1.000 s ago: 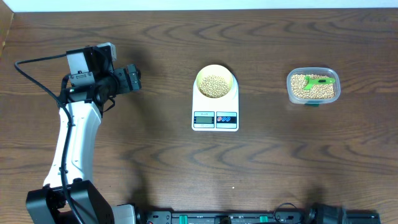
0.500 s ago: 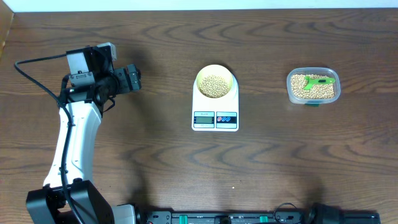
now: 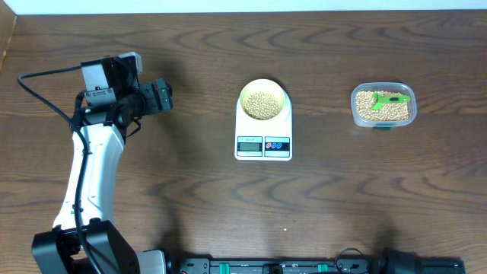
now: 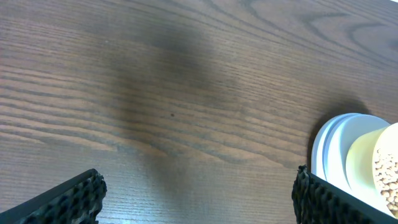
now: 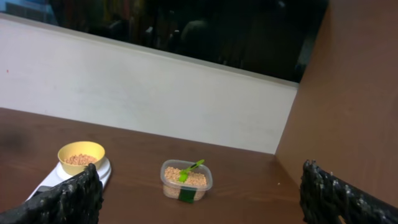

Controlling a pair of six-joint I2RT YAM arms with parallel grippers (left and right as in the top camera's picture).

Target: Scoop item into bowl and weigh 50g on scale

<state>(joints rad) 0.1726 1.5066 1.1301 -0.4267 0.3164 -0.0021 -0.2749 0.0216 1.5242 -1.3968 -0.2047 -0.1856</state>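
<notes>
Tabletop [image 3: 319, 205]: dark wood, everything sits in its far half.

L arm [image 3: 91, 175] reaches up the left side from the near-left corner. L gripper [image 3: 161, 95] points down and toward the far edge, left of the scale and well apart from it. Fingers [image 4: 68, 198] are spread wide w/ nothing btwn them, only bare wood below.

R gripper [image 5: 200, 177] is out of the overhead view. Its wrist cam looks across the tabletop from a raised, pulled-back pose. Fingers are splayed at the frame's lower corners, empty.

Scale [image 3: 263, 125] sits about mid-tabletop. Long axis runs near-far, w/ display and buttons at the end toward the near edge and round platform at the far end. Readout too small to read.

Tub [image 3: 358, 114], clear plastic, lies toward the right edge, well apart from the scale. Its long axis runs left-right.

Bowl [image 3: 263, 101], pale yellow, stands upright on the scale's platform. In the L wrist view it shows at the right edge, i.e. off to the right of the L fingers.

Scoop [image 3: 393, 98], green, lies on the tub's contents. Long axis is approx left-right, and the handle end seems to point toward the right edge and rise clear of the rim, but it's too small to be sure.

Beans [image 3: 263, 105] already fill much of the bowl; more are in the tub.

Judgement: filling is at least partly done. Whether it's at target can't be told, the display being illegible. If a top-up is needed, it turns on the scoop. The scoop lies on the R side, far from the L fingers, so the R arm is prob the better placed. It would come in across the handle's left-right axis.
</notes>
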